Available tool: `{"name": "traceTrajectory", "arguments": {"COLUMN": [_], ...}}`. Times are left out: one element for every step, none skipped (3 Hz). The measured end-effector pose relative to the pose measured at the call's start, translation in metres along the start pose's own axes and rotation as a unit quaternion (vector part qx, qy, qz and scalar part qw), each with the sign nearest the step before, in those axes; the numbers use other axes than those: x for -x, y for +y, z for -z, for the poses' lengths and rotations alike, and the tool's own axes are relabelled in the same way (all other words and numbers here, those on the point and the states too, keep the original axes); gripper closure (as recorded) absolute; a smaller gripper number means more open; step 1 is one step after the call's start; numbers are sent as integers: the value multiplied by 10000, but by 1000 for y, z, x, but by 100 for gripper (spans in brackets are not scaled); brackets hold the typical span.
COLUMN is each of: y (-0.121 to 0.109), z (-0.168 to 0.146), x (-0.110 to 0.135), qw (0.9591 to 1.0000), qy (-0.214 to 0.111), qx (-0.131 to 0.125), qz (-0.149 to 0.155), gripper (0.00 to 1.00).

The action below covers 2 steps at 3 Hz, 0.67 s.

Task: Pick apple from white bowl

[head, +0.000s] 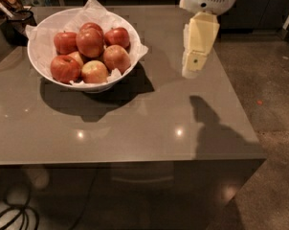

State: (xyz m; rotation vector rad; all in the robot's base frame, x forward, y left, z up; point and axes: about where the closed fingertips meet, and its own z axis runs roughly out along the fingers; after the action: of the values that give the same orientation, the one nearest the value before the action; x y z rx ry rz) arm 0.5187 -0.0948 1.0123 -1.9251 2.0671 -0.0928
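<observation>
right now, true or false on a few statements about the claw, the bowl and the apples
1. The claw hangs above the table, apart from the white bowl. True.
2. The claw grips the apple. False: the apple lies in the white bowl, atop the pile.
3. Crumpled white paper lines the white bowl. True.
4. The white bowl holds two apples. False: about seven show.

A glossy grey counter [135,128] fills the view, and the claw [189,72] hangs above its right side. Black cables [10,217] coil at lower left. Speckled floor [269,80] lies to the right.
</observation>
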Motion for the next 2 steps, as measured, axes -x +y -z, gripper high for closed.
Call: {"name": "traceTrajectory", "arguments": {"y": [-24, -30], "z": [-10, -11], "x": [45, 56], "qw": [9995, 9991], "qy": [50, -47], "qx": [-137, -253], "qz": [290, 346], "gripper": [0, 0]}}
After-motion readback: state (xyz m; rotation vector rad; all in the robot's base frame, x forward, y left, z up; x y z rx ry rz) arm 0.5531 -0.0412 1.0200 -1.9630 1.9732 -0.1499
